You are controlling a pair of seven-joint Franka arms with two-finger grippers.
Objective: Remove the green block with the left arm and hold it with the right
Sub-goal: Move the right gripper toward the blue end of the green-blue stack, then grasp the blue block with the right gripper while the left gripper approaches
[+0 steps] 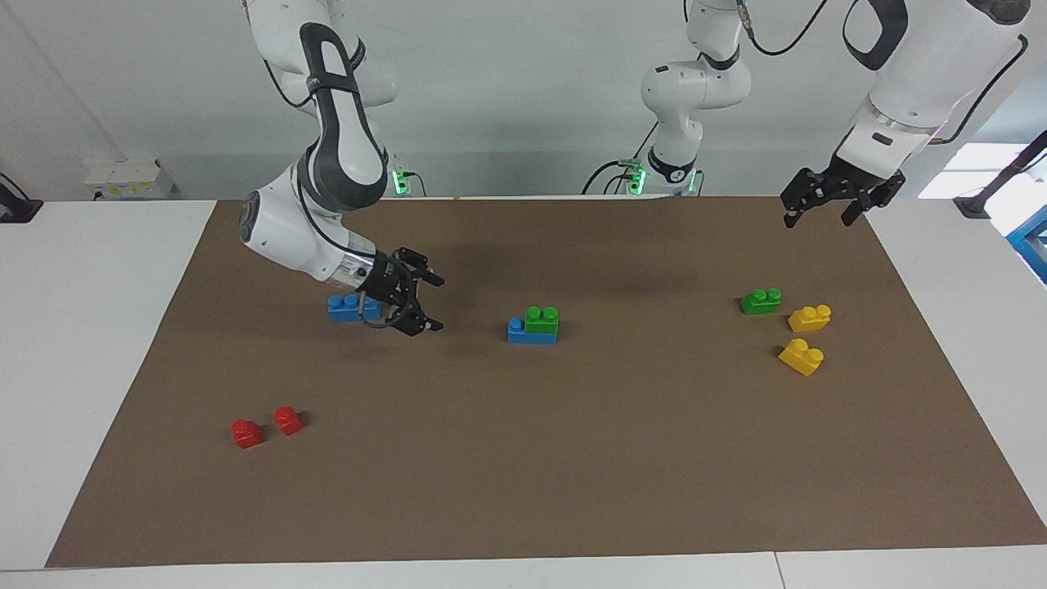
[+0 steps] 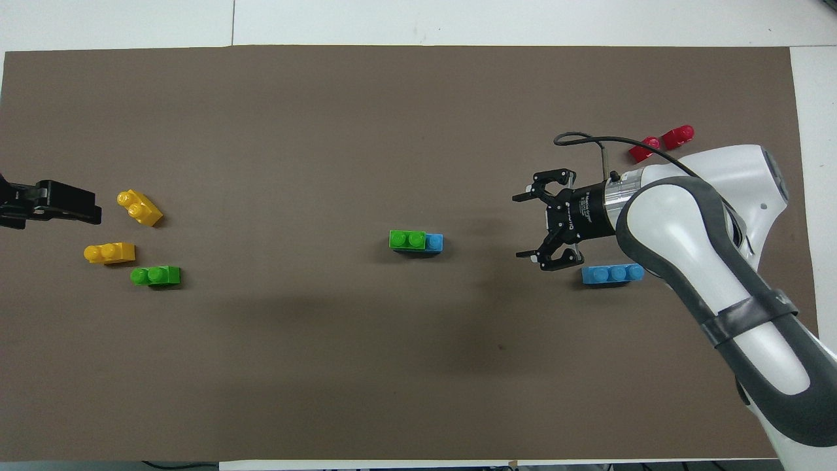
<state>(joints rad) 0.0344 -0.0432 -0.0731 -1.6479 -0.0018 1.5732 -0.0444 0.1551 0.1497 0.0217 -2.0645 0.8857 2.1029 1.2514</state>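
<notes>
brown paper covers most of the white bench [image 1: 98, 343], with a pale wall at the robots' end. near the middle of the paper sits the green block [image 1: 541, 319], stacked on a blue brick [image 1: 530, 331] so that one blue stud stays bare at the end toward the right arm. nothing is touching this pair.

the right tool [image 1: 417, 303] is low over the paper, slanting down and pointing at the stack from the right arm's end, still well apart from it; its fingers are spread wide and grip nothing. just beside it, toward the right arm's end, a second blue brick [image 1: 353, 307] with three studs lies partly hidden under the wrist.

the left tool [image 1: 826, 204] hangs high over the edge of the paper at the left arm's end, moving slowly, its fingers parted and carrying nothing. below it lie a second green block [image 1: 761, 301] and two yellow bricks [image 1: 810, 317], [image 1: 802, 356], the green one nearest the robots.

two small red bricks [image 1: 247, 433], [image 1: 288, 420] sit close together toward the right arm's end, farther from the robots than everything else.
</notes>
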